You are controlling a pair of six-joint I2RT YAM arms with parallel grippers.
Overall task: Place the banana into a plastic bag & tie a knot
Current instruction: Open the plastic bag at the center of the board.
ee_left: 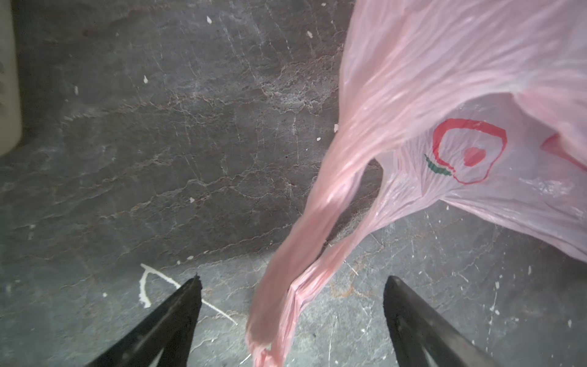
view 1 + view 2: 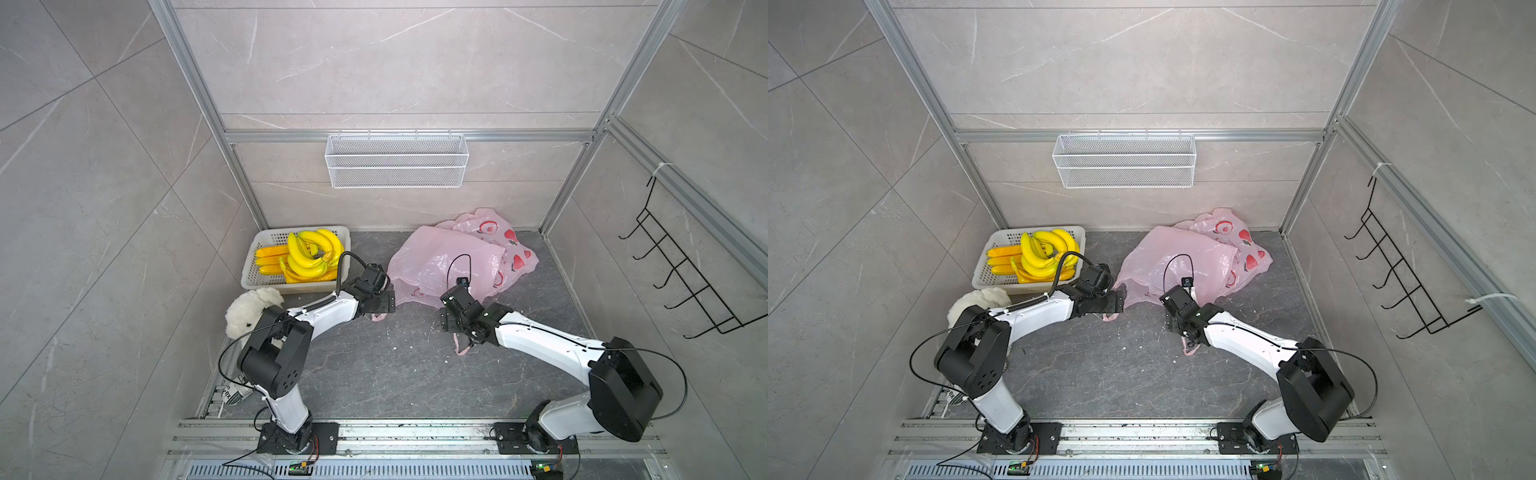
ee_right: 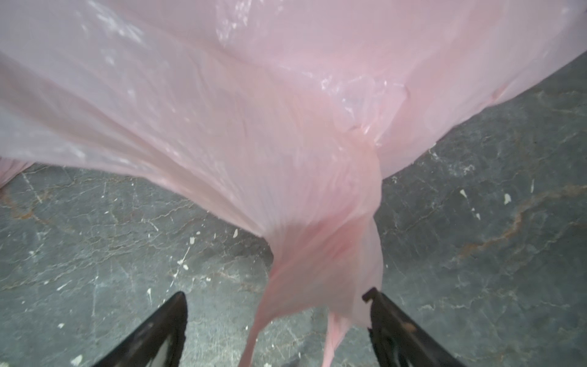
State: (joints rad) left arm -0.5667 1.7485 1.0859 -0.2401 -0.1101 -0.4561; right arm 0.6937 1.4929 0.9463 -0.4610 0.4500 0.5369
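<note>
Bananas (image 2: pixel 309 253) sit piled in the white basket (image 2: pixel 250 266) at the far left corner in both top views, with the pink plastic bag (image 2: pixel 440 266) slumped near it on the dark tabletop (image 2: pixel 374 374). Both the left tool (image 2: pixel 383 305) and right tool (image 2: pixel 446 320) hang low at the bag's near edge, one at each handle. Left wrist view: left tool (image 1: pixel 292 282) spread wide, twisted handle (image 1: pixel 295 270) running between the jaws, not pinched. Right wrist view: same deal, right tool (image 3: pixel 276 294) wide apart, other handle (image 3: pixel 317 254) drooping between and right up against one finger (image 3: pixel 390 327), can't tell if it touches.
</note>
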